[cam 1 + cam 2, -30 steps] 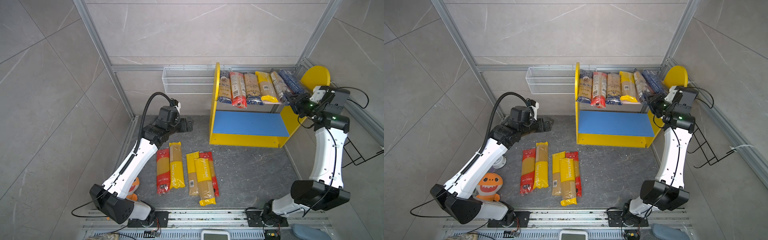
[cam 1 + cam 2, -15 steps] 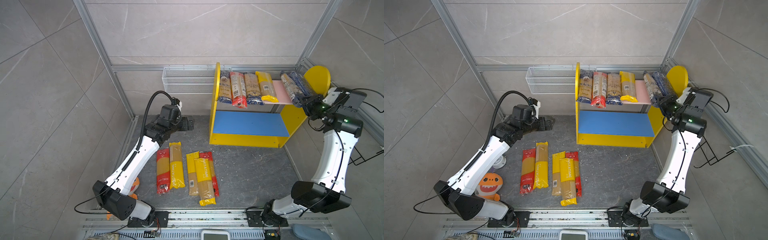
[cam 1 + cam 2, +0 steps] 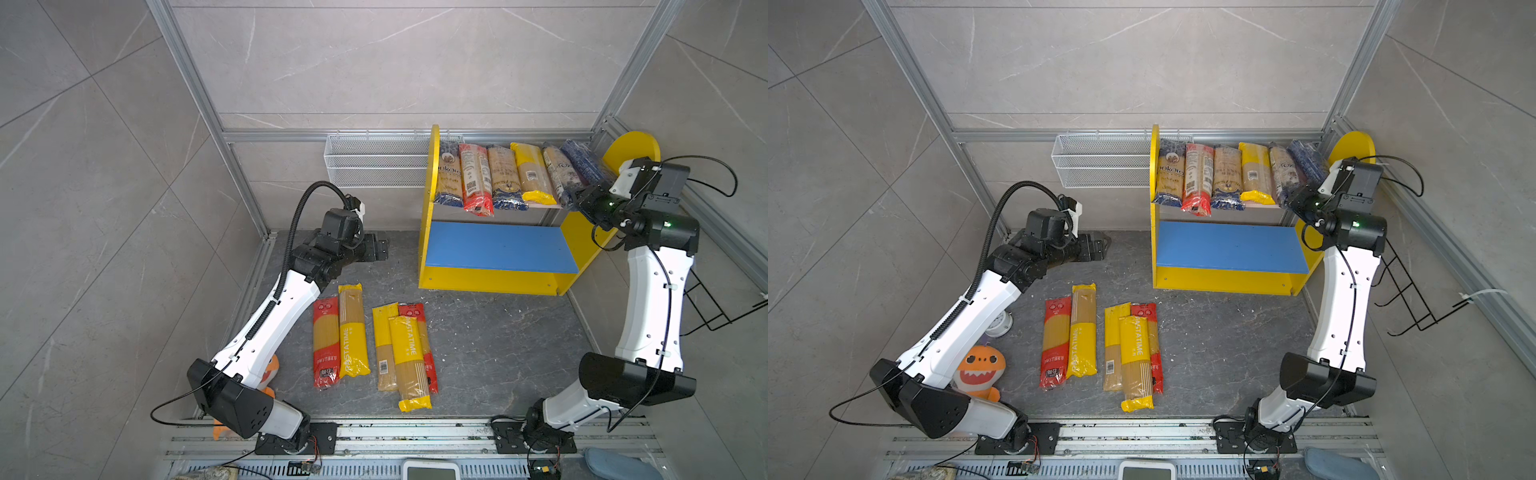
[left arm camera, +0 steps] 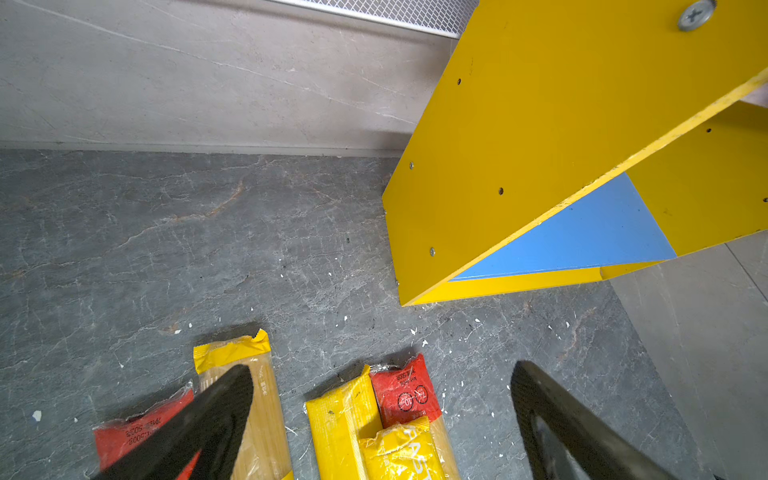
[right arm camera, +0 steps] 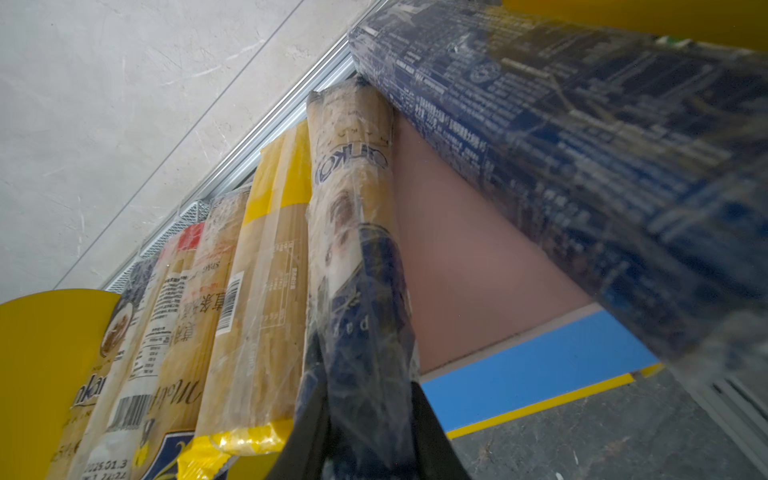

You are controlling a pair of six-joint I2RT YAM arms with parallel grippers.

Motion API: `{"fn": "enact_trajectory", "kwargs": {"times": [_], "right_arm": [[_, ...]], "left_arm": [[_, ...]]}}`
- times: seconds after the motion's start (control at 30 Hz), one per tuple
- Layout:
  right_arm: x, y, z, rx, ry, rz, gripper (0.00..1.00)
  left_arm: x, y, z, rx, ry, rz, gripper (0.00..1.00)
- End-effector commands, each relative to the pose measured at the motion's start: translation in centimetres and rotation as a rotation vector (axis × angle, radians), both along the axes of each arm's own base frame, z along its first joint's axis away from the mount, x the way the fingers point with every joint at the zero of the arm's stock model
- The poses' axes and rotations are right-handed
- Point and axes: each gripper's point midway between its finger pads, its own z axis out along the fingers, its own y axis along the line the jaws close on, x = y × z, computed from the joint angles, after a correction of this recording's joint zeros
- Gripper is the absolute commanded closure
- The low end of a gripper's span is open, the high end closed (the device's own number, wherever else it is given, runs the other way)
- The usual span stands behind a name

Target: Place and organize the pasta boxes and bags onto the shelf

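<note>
Five spaghetti packs (image 3: 405,357) lie on the bench (image 3: 498,353) at six o'clock, your left jaws spread near their far ends, empty. At one o'clock your right jaws pinch the blue-ended Ankara pack (image 5: 353,249) — it has swung back against the yellow pack (image 3: 532,174) on the shelf's pink board (image 5: 457,249), so letting go looks next.

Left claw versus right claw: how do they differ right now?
The left claw is open and empty; the right claw is shut on a blue-ended pack. The left claw hangs near the floor packs; the right claw is at the pink upper board. Both have black fingers.
</note>
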Motion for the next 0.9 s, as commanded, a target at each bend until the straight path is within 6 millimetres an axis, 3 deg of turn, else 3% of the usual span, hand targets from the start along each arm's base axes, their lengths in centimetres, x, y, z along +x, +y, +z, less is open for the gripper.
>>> {"fn": "enact_trajectory", "kwargs": {"times": [0.0, 0.03, 0.13, 0.23, 0.37, 0.47, 0.53, 0.6, 0.87], "right_arm": [[-0.5, -1.1, -1.4, -0.068, 0.08, -0.04, 0.88], [-0.5, -1.4, -1.9, -0.076, 0.103, -0.05, 0.84], [-0.9, -1.8, -3.0, -0.094, 0.155, -0.061, 0.56], [-1.3, -1.6, -2.9, -0.116, 0.157, -0.059, 0.35], [-1.7, -1.5, -1.8, -0.14, 0.137, -0.052, 0.18], [-1.9, -1.0, -0.5, -0.143, 0.105, -0.034, 0.15], [-2.1, -0.7, 0.5, -0.143, 0.076, -0.021, 0.04], [-2.4, -0.4, 1.7, -0.148, 0.046, -0.013, 0.01], [-4.5, 1.0, 5.4, -0.143, -0.054, 0.008, 0.0]], "left_arm": [[0.2, -0.3, 2.2, -0.009, -0.059, -0.022, 0.0], [0.3, -0.3, 2.2, -0.008, -0.059, -0.024, 0.0], [0.3, -0.3, 2.2, -0.004, -0.059, -0.026, 0.0], [0.3, -0.4, 2.1, -0.001, -0.057, -0.03, 0.0], [0.4, -0.6, 2.1, -0.003, -0.055, -0.037, 0.0], [0.5, -0.7, 2.0, -0.007, -0.054, -0.04, 0.0], [0.5, -0.7, 2.1, -0.009, -0.057, -0.04, 0.0], [0.5, -0.7, 2.3, -0.011, -0.06, -0.04, 0.0], [0.2, -0.2, 2.6, -0.007, -0.071, -0.024, 0.0]]}}
